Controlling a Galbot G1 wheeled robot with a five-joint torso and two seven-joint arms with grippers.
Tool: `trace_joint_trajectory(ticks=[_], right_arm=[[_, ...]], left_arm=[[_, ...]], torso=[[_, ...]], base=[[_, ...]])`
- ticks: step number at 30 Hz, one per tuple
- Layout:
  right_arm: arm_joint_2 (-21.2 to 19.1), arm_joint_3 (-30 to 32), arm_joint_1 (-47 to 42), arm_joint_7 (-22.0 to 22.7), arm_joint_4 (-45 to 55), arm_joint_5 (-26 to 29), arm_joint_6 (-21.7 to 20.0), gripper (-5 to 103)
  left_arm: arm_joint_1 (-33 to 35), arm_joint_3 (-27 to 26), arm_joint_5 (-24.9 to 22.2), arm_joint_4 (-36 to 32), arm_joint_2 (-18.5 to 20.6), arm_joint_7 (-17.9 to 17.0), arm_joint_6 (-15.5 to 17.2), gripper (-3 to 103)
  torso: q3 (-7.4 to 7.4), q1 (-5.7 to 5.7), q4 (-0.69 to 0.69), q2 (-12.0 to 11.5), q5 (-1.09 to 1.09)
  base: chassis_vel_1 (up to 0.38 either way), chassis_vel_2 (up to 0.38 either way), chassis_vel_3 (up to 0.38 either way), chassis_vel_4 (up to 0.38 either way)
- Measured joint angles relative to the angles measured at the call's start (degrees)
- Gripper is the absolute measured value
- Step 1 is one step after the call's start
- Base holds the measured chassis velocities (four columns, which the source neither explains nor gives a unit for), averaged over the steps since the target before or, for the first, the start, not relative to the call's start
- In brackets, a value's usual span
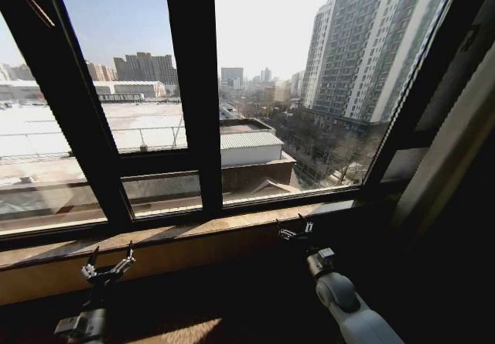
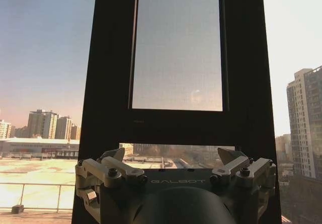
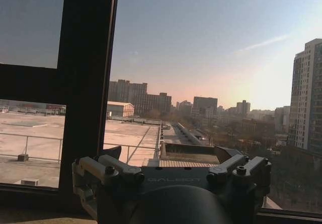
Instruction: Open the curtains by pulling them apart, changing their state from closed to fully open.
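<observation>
Head view: the window glass (image 1: 139,50) is uncovered across its width, city and rooftops plain through it. The curtains (image 1: 445,151) are, as far as I can judge, the pale slanted band gathered at the right edge of the window. It's too dark there to tell sheer fabric from a thicker drape.

The left gripper (image 1: 108,270) sits low under the sill (image 1: 232,224), claw spread wide and holding nothing. The left wrist view shows it the same (image 2: 173,158), fingers apart and aimed at the dark window frame (image 2: 246,83). The right gripper (image 1: 296,232) is up just beside the sill, near the middle. It is also wide and empty in the right wrist view (image 3: 168,156), facing glass and skyline.

Judgement: the task looks essentially done, with the panels off the glass. If anything is left, it is checking that the right-hand bundle is pushed fully home.

To do that well:
- Move the right arm toward the bundle and keep the claw wide until fabric sits between the fingers.
- Pinch a fold rather than a single layer.
- Pull sideways along the rail line, not downward, so nothing tears or drags.
- Keep both arms off the sill edge and the frame.
</observation>
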Motion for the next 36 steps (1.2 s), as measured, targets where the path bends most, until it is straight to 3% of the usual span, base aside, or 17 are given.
trace_joint_trajectory(ticks=[17, 36], right_arm=[[0.0, 0.0, 0.0, 0.0, 0.0, 0.0, 0.0, 100], [0.0, 0.0, 0.0, 0.0, 0.0, 0.0, 0.0, 100]], left_arm=[[0.0, 0.0, 0.0, 0.0, 0.0, 0.0, 0.0, 100], [0.0, 0.0, 0.0, 0.0, 0.0, 0.1, 0.0, 100]], torso=[[-0.02, -0.04, -0.01, 0.0, -0.02], [-0.01, -0.03, 0.0, 0.0, 0.0]], base=[[0.213, -0.39, -0.209, 0.376], [0.043, -0.029, -0.061, 0.04]])
